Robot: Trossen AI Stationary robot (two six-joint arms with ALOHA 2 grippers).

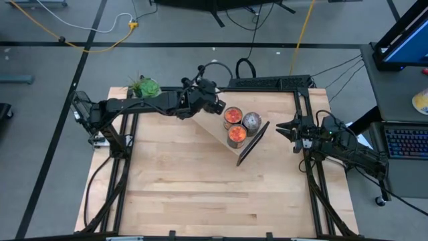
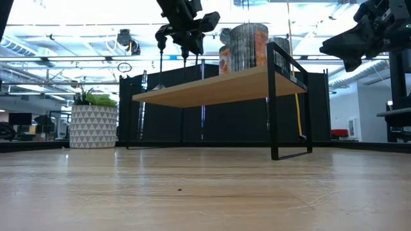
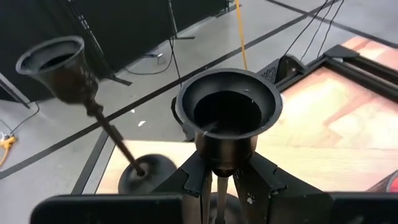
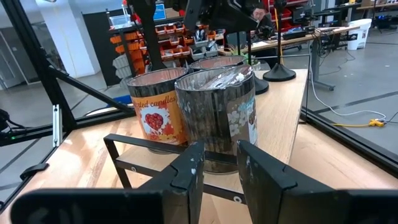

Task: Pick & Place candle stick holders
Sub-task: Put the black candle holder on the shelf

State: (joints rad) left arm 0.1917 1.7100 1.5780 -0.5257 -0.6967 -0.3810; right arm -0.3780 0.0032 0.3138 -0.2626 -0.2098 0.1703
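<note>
black candle stick holder [image 3: 227, 118], flared cup on thin stem, clamped in left tool [image 3: 219, 186]; right tool [image 4: 219, 163] slightly apart.

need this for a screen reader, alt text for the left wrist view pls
The left end effector grips the thin stem of a black candle stick holder, whose open cup faces the camera. A second holder stands tilted beside it on a round base, with wooden table and grey floor beyond.
</note>
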